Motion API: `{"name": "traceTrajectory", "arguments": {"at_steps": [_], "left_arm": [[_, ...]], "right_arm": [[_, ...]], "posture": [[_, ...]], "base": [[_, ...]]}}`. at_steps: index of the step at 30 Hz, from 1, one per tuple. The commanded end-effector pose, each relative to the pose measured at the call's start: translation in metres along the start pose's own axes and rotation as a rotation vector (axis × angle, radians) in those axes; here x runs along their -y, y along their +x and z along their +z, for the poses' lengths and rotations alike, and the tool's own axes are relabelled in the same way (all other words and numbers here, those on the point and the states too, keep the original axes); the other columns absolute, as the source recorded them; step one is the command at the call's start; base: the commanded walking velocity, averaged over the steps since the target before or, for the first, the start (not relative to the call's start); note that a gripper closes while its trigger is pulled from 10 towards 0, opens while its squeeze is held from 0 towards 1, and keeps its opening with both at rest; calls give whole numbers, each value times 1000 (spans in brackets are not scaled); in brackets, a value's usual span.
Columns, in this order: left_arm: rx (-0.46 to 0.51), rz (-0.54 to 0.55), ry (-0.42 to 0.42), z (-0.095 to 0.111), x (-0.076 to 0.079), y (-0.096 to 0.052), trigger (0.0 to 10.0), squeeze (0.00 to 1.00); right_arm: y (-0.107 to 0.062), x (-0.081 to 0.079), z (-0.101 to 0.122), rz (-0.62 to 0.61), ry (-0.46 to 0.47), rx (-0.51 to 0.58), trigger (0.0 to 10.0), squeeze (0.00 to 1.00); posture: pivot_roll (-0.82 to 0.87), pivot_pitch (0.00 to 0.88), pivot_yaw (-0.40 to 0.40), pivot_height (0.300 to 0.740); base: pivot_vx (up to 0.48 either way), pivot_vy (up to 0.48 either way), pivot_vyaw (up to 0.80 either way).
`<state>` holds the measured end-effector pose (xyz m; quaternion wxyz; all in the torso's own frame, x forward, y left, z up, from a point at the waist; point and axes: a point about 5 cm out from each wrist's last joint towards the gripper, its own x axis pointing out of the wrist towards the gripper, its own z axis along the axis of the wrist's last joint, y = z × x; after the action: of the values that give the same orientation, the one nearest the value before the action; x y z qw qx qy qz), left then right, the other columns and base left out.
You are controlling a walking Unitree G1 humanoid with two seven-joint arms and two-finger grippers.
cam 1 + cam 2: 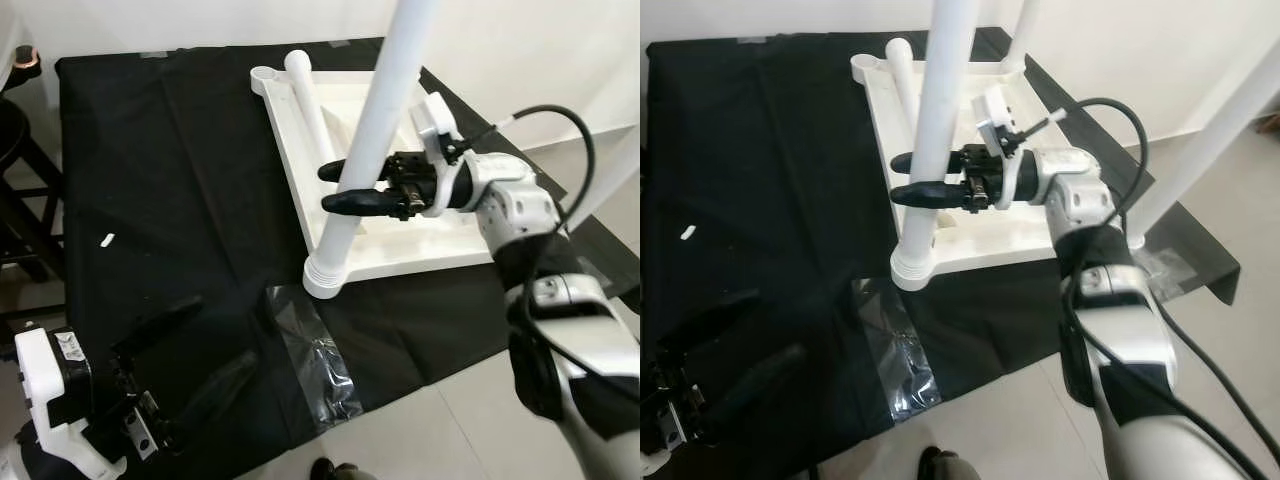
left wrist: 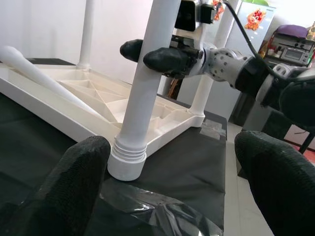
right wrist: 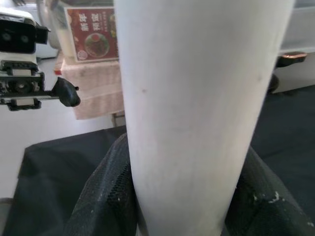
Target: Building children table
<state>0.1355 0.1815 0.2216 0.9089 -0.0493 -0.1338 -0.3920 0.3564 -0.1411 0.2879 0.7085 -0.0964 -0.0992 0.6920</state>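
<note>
Item: white plastic children's table top, lying upside down on a black cloth spread over a work table, ribbed underside facing up. One upright white plastic leg stands screwed into the near corner socket, its threaded collar seated at the base. A second loose white tapered leg lies flat across the underside, near the far corner socket. Two further legs stand at the far corners, seen from the left wrist view.

Right claw: clenched around the upright white plastic leg at about mid-height, one black finger on each side, both touching the tube.

Left claw: released, fingers spread wide apart, hovering well above the black cloth, near the strip of clear plastic tape stuck to the cloth, just before the socket.

Small white scrap: lies on the cloth, well apart from the table top.

Writing: a red poster with white Chinese characters and a round dish pictured; the characters are too small to read reliably.

Containers: a clear plastic box, only partly in view.

Dark wooden stool: stands beside the cloth's edge on the robot's left.
</note>
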Motion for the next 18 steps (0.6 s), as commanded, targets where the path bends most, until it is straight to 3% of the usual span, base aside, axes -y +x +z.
{"name": "traceTrajectory", "arguments": {"at_steps": [1,3,4,5,6,7,8,9,11,13,16,17,18], "left_arm": [[-10,-8,-2,-1,1,0,10000,0],[-8,-7,-1,-2,1,-1,10000,0],[-8,-7,-1,-2,1,-1,10000,0],[-8,-7,-1,-2,-1,-1,10000,0],[-7,-10,-1,-2,-2,0,10000,0],[-6,-13,-1,-2,-3,1,10000,0],[-6,-13,-1,-2,-3,1,10000,0],[0,-18,-4,-2,-4,3,10000,0],[5,-24,-7,-2,-4,5,10000,0],[8,-28,-9,-3,-5,7,10000,0],[14,-35,-9,-3,-6,9,10000,0],[16,-36,-8,-2,-6,9,10000,0],[16,-37,-7,-2,-7,9,10000,0]], "right_arm": [[-9,-3,-14,-89,18,-46,0,0],[7,-18,-44,-445,84,-51,0,0],[7,-18,-44,-445,84,-51,0,0],[14,-29,-62,-806,89,-88,0,0],[21,-59,-80,-998,130,-152,0,0],[22,-79,-86,-1110,156,-192,0,0],[22,-79,-86,-1110,156,-192,0,0],[28,-94,-90,-1135,150,-226,0,0],[35,-98,-92,-1119,165,-230,0,0],[38,-97,-93,-1117,169,-229,0,0],[45,-83,-84,-1113,150,-187,0,0],[45,-79,-81,-1119,145,-175,3608,0],[45,-76,-80,-1115,141,-171,10000,0]], "posture": [[174,218,-174,740],[169,219,-166,740],[169,219,-166,740],[156,220,-153,740],[146,217,-139,740],[146,217,-139,740],[146,217,-139,740],[140,215,-130,740],[137,206,-122,740],[137,206,-122,740],[140,196,-118,740],[141,195,-117,740],[143,195,-116,740]], "base": [[0,0,0],[0,0,0],[0,0,0],[0,0,0],[0,0,0],[0,0,0],[0,0,0],[0,0,0],[0,0,0],[0,0,0],[0,0,0],[0,0,0],[0,0,0]]}}
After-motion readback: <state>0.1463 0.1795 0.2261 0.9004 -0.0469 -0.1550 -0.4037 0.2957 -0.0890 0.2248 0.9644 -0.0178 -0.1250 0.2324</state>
